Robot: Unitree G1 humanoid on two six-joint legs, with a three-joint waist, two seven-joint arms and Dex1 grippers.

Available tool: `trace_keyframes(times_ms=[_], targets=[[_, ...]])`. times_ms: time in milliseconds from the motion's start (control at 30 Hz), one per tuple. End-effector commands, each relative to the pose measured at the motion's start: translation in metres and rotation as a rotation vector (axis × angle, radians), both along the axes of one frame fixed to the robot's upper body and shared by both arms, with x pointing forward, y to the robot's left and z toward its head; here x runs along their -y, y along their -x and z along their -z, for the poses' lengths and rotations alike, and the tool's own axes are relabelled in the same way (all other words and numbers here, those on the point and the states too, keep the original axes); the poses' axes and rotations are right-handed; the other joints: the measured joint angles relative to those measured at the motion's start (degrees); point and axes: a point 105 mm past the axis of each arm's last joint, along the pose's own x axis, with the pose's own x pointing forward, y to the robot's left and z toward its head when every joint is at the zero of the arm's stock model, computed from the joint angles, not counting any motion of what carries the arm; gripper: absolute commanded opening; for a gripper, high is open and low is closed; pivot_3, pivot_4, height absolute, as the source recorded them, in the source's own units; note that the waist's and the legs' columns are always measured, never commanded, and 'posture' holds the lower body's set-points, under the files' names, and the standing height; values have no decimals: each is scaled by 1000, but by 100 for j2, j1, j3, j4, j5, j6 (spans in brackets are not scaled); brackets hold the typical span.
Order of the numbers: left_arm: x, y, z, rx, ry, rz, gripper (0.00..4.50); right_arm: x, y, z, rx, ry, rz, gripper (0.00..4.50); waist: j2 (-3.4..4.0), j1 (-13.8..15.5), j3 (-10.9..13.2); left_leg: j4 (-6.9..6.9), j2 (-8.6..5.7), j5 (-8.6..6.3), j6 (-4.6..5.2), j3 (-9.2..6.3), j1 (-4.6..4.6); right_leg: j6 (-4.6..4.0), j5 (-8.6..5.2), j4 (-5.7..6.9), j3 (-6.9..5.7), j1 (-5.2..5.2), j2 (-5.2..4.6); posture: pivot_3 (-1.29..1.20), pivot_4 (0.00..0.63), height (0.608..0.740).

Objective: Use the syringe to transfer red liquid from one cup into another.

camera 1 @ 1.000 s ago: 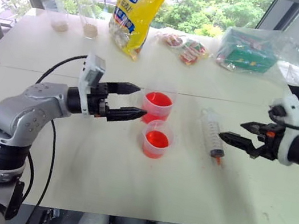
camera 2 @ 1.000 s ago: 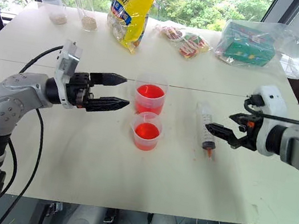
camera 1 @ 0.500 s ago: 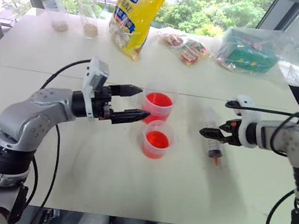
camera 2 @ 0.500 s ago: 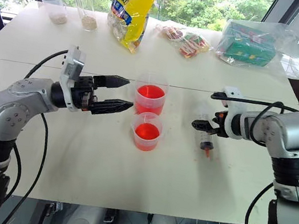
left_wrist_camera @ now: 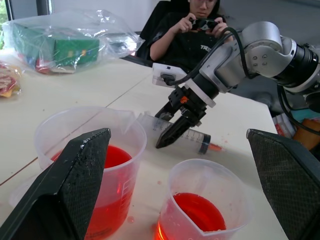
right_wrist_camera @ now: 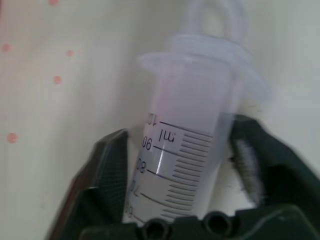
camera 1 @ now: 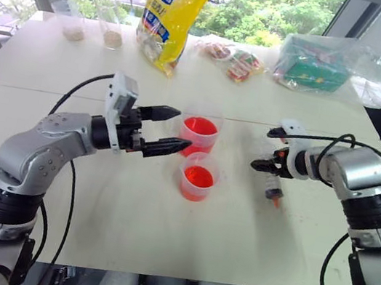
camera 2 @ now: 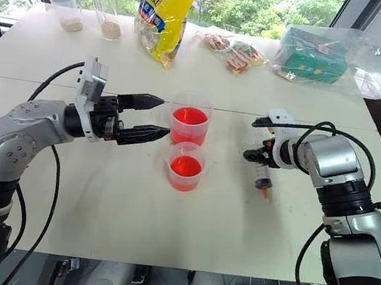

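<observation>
Since a second ago the right hand [camera 2: 253, 154] has been swinging in from the counter's right side and coming down onto the syringe [camera 2: 262, 173], and its two black fingers are now closing around the barrel; the left hand [camera 1: 172, 129] has been holding its place. In the right wrist view the fingers [right_wrist_camera: 107, 185] are on either side of the clear barrel near the flange end but still closing, so the hand is not yet gripping the syringe. The syringe is lying flat on the pale counter [camera 1: 160, 233], its long axis running away from the robot, orange-red tip nearest it and white plunger end farthest. It is sitting well to the right of both cups, so the right arm is plainly the nearer one. The left hand is hovering with its fingers spread wide and empty, just beside the taller cup [camera 1: 200, 132] of red liquid [camera 1: 201, 126], with the shorter cup [camera 1: 198, 177] just in front of it. Both cups are thin, clear, round plastic; the syringe is smooth, rigid and cylindrical with printed scale marks.
</observation>
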Motion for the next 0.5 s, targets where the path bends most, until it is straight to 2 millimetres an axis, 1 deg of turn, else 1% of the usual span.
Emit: trace_keyframes(times_ms=[33,167,267,300,367,433,500], targets=[[-1,4,-10,64,-2,-3,4500,-7,2,-1,-3,0,-36,1404,-1,-14,-1,0,1,0,0,0,1,0,0,1,0,0,1,0,150,740],[-4,1,-11,71,-8,-7,4500,-5,4,-3,5,-1,-27,1401,-1,-47,-1,0,1,0,0,-1,0,1,1,2,-1,0,1,0,150,740],[-8,-4,-18,81,-6,-9,4500,3,5,-18,58,-9,6,1401,0,-48,0,0,1,0,0,-3,-2,1,0,3,-3,-1,0,0,150,740],[-8,-5,-20,83,-1,-7,4500,6,5,-26,90,-17,11,1401,0,-45,0,-1,1,0,0,-3,-3,1,1,2,-3,-2,0,0,150,740],[-8,-8,-25,91,13,-9,4500,5,5,-48,176,-65,10,1401,1,-49,0,0,-1,0,0,-3,-5,1,0,2,-3,-3,-2,0,150,740],[-8,-10,-28,95,26,-11,4500,-4,3,-79,314,-173,-13,1401,1,-58,0,0,-1,0,0,-1,-6,2,1,2,-3,-4,-2,0,150,740],[-8,-13,-33,101,30,-14,4500,-16,5,-116,490,-282,-77,1401,1,-76,0,-1,0,0,0,-2,-5,3,1,2,-3,-4,-1,0,150,740]])
